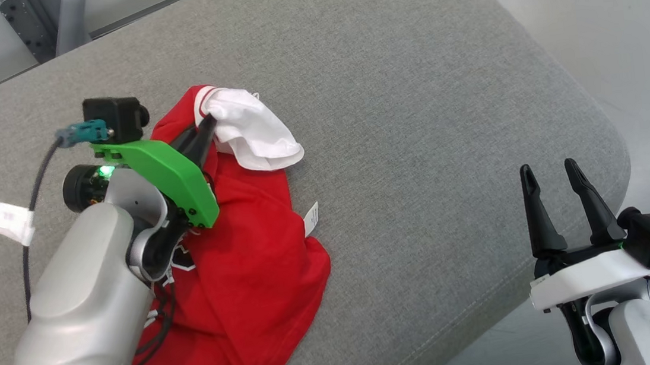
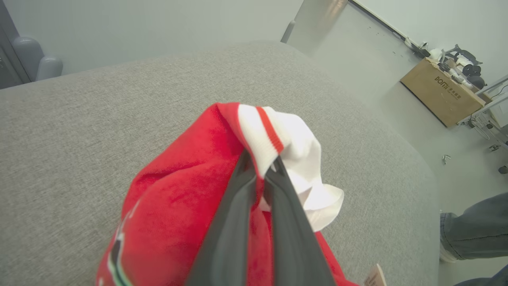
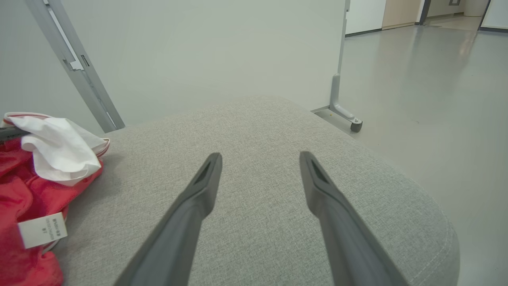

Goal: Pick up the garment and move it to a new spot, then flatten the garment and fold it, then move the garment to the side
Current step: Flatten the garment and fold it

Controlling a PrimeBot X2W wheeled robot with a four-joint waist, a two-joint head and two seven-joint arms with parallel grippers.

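Our left claw (image 1: 207, 124) is clamped on the garment (image 1: 249, 261), pinching the cuff of its white sleeve (image 1: 254, 132) at the far end of the red heap. The garment lies crumpled on the left of the grey surface (image 1: 413, 108), its tag (image 1: 311, 219) at the right edge. Our right claw (image 1: 548, 168) hovers at the surface's near right edge, spread wide and holding nothing.

Looks like a robot lab or test room, not a home. Bare glossy grey floor (image 3: 436, 99), plain white partition (image 3: 218, 51) on a metal foot with a caster (image 3: 356, 126). Cardboard box (image 2: 440, 92) by the wall, cables and gear (image 2: 464, 67) piled behind it. Big grey cushion (image 1: 410, 79) standing on open floor, a person's leg (image 2: 476, 234) in jeans beside it.
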